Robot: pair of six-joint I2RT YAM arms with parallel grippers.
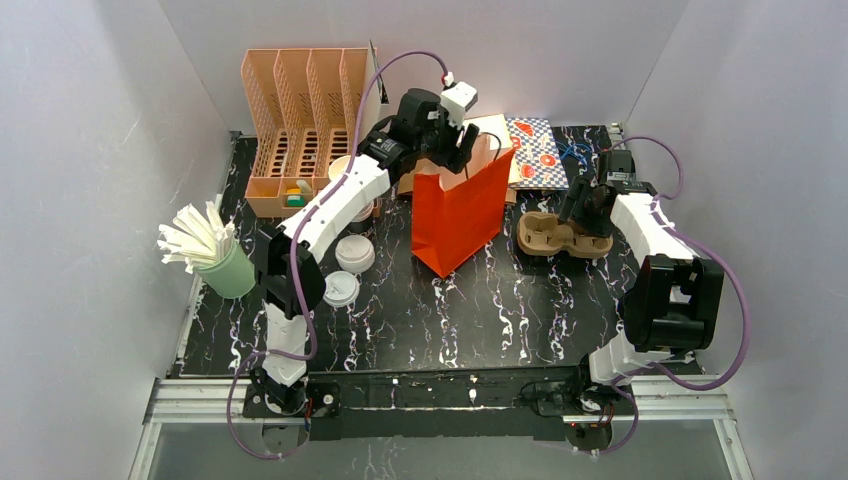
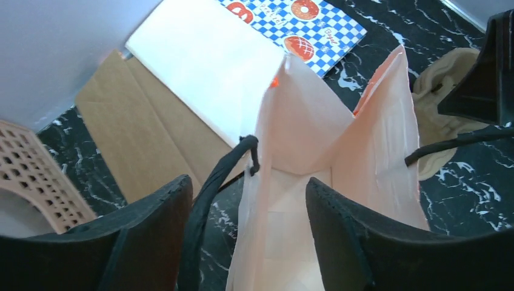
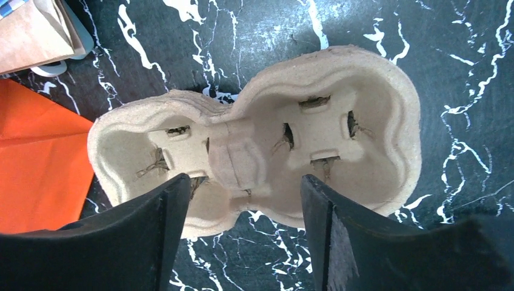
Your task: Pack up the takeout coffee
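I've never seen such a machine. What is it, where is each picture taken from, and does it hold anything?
It is two robot arms bolted to a table edge. The wide picture looks down from above; the other two come from cameras on the wrists. On the marbled table stand an orange paper bag, a pulp cup carrier, a green cup of white sticks, loose white lids and a peach rack. The left arm's fingers are spread at the bag's open top; the right arm's fingers are spread over the empty carrier. Neither holds anything.
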